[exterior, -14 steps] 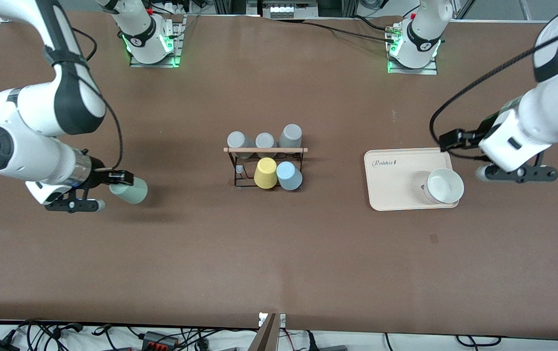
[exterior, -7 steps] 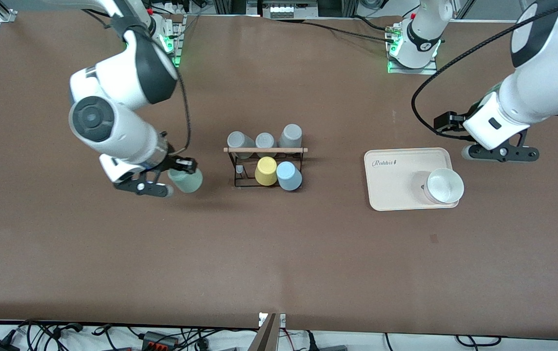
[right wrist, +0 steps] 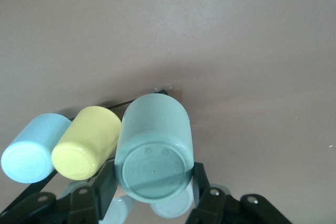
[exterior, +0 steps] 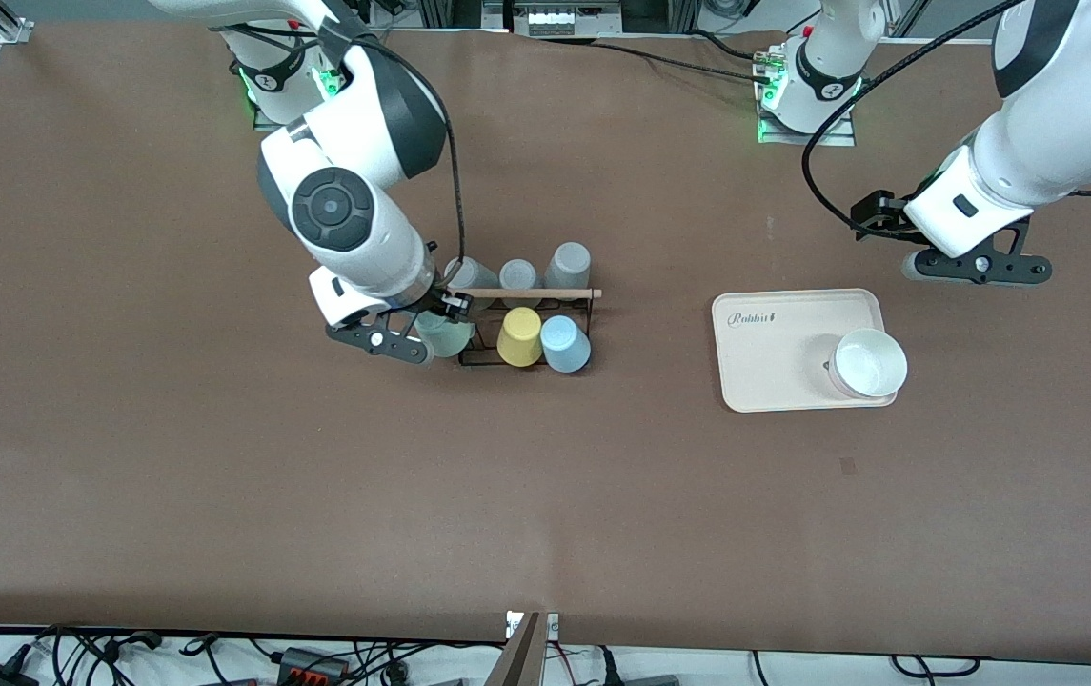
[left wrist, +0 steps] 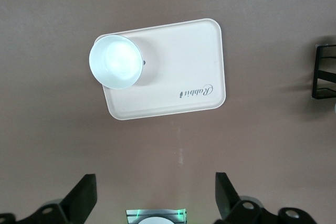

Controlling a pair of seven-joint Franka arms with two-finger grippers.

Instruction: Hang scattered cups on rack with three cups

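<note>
My right gripper (exterior: 438, 322) is shut on the pale mint green cup (exterior: 448, 336) and holds it upside down at the rack's (exterior: 518, 293) end toward the right arm, beside the yellow cup (exterior: 518, 335). In the right wrist view the mint cup (right wrist: 153, 148) sits between the black fingers (right wrist: 105, 184), next to the yellow cup (right wrist: 86, 141) and the light blue cup (right wrist: 32, 147). The light blue cup (exterior: 564, 343) hangs on the rack beside the yellow one. My left gripper (exterior: 974, 267) is open and empty above the table by the tray.
Three grey cups (exterior: 518, 274) hang on the rack's row farther from the front camera. A beige tray (exterior: 774, 353) with a white bowl (exterior: 869, 363) lies toward the left arm's end; the tray also shows in the left wrist view (left wrist: 178, 77).
My right arm has carried the mint cup from the right arm's end of the table across to the rack. My left gripper has moved away from the tray toward its base.
</note>
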